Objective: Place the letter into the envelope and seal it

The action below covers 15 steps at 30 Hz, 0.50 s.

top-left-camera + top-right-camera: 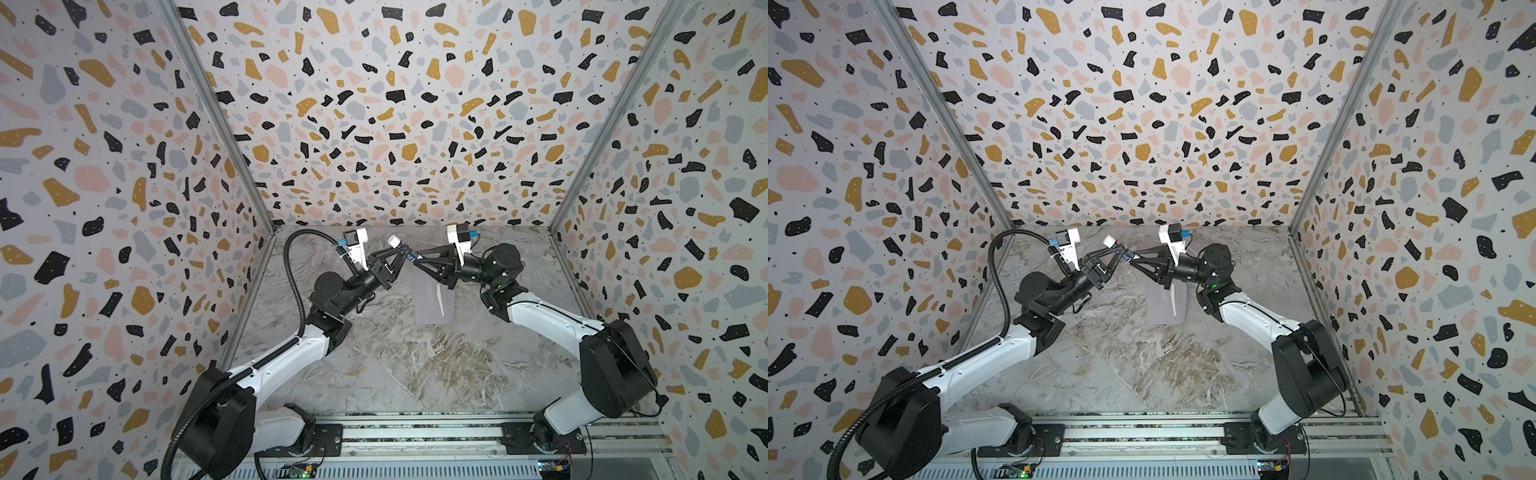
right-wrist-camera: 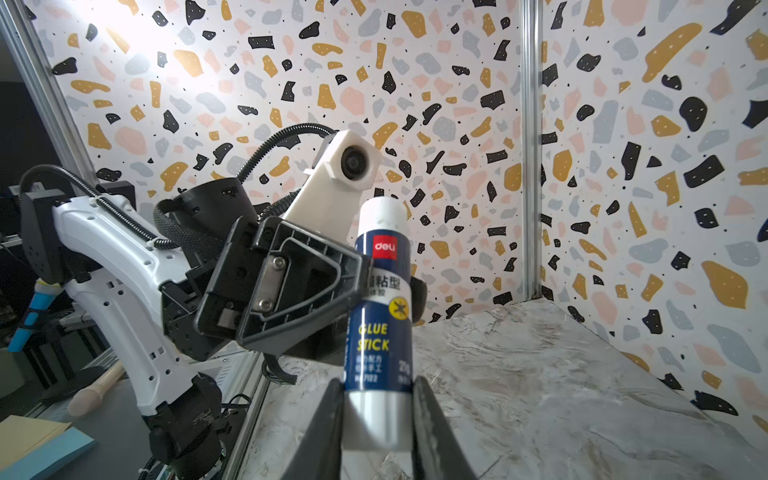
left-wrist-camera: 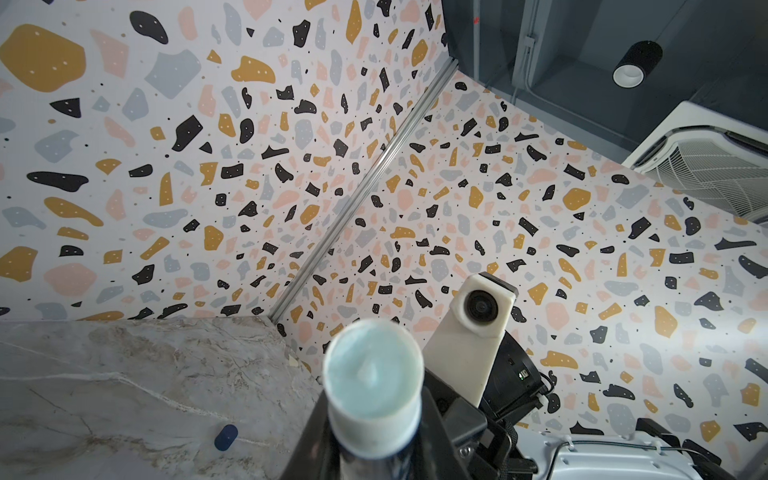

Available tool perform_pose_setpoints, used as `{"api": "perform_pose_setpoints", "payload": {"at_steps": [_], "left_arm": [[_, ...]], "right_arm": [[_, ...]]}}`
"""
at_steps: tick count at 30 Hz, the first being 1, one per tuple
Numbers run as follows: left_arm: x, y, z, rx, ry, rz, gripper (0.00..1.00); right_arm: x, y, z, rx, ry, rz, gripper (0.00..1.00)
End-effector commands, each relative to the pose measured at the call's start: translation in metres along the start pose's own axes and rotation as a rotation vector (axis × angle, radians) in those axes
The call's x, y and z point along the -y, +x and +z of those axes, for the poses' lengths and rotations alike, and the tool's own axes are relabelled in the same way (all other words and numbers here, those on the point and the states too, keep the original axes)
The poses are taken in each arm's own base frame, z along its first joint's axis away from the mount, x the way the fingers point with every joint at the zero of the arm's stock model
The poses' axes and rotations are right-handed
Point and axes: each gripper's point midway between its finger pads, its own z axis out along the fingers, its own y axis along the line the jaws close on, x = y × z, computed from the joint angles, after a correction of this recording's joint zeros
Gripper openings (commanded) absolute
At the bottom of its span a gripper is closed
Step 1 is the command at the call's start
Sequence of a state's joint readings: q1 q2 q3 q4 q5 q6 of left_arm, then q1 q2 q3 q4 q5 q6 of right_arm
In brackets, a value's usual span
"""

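The lavender-grey envelope (image 1: 430, 307) (image 1: 1163, 309) lies flat on the marble table in both top views, with a thin cream strip (image 1: 440, 301) across it. The letter does not show as a sheet. Above the envelope's far end both grippers hold one blue glue stick (image 1: 395, 241) (image 2: 380, 299) in the air. My left gripper (image 1: 400, 254) (image 3: 374, 451) is shut on its blue barrel. My right gripper (image 1: 415, 257) (image 2: 378, 415) is shut on its silver-white base. The stick's open end shows pale blue glue (image 3: 372, 370).
A small dark blue cap (image 3: 225, 437) lies on the marble table (image 1: 415, 365) near the back wall. Terrazzo-patterned walls close in three sides. The arms' base rail (image 1: 415, 432) runs along the front edge. Both arms meet over the far middle.
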State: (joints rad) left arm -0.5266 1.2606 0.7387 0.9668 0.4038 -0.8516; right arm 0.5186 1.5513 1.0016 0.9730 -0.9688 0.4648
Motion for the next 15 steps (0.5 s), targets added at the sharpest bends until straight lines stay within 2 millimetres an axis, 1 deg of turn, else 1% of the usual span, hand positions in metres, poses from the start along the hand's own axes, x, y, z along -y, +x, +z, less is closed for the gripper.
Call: {"api": "perform_pose_setpoints", "payload": {"at_steps": [1,4,7,8,9,11,13,15], "left_arm": [[0.035,-0.015,-0.001,0.041,0.125,0.07,0.0],[0.028,-0.017,0.001,0.047,0.083,0.038,0.0],[0.027,-0.021,0.002,0.055,0.071,0.021,0.0],[0.027,-0.022,0.002,0.056,0.068,0.017,0.0],[0.028,-0.023,0.002,0.055,0.069,0.02,0.0],[0.03,-0.024,0.003,0.051,0.068,0.018,0.0],[0.031,-0.024,0.003,0.049,0.069,0.019,0.0],[0.031,-0.024,0.004,0.048,0.068,0.018,0.0]], "right_arm": [[-0.014,-0.003,0.002,-0.033,-0.06,0.021,0.11],[-0.004,-0.002,-0.002,-0.029,0.036,-0.044,0.36],[0.01,-0.004,-0.013,-0.009,0.225,-0.186,0.64],[0.013,-0.004,-0.018,-0.001,0.302,-0.259,0.69],[0.014,-0.006,-0.022,0.007,0.369,-0.328,0.72],[0.012,-0.008,-0.03,0.019,0.513,-0.501,0.75],[0.007,-0.012,-0.034,0.031,0.606,-0.626,0.76],[0.003,-0.015,-0.035,0.037,0.657,-0.694,0.75]]}}
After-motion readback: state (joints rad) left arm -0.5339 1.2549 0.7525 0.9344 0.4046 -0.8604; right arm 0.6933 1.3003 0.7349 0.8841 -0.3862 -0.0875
